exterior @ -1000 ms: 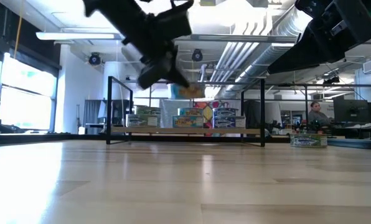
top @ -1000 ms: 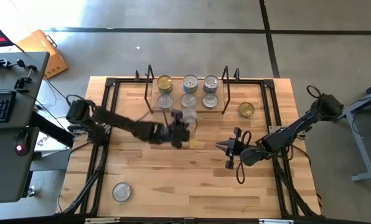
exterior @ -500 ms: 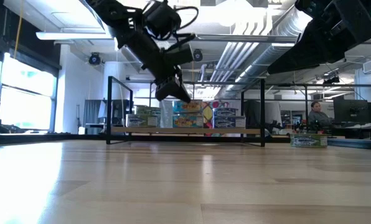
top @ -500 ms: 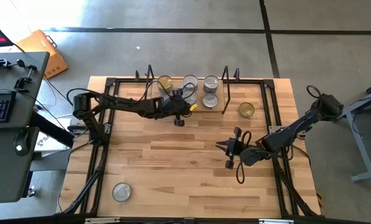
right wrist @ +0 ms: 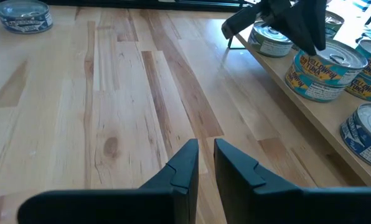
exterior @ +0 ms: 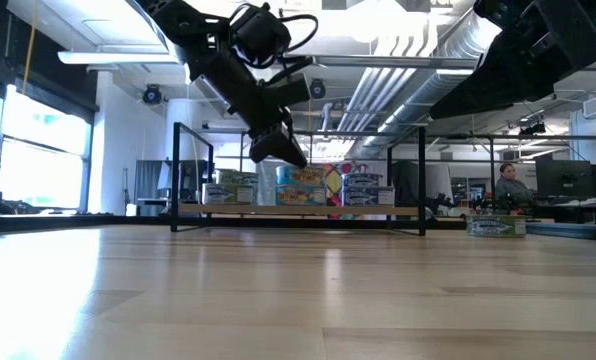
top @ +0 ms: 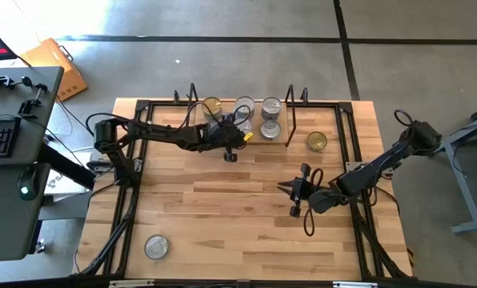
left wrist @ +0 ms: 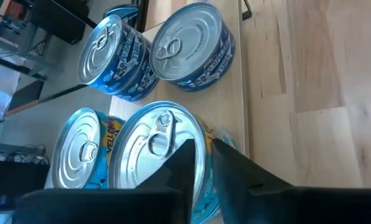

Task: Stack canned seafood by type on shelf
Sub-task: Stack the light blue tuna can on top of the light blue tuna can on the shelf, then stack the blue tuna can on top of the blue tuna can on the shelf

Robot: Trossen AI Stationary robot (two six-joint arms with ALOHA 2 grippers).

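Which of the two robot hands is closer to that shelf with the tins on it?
The left. Its gripper hangs right over the shelf, above the tins. The right gripper sits over bare table, well short of the shelf.

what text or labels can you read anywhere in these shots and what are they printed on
"YELLOWFIN TUNA": on the teal and yellow side label of the round silver-topped tin on the low light-wood shelf, right wrist view.
"YELL...": partial, on the side of the tin under the left hand, left wrist view.
Blue labels on the two other tins there: too blurred to read.
Tin labels in the low and high views: too small to read.
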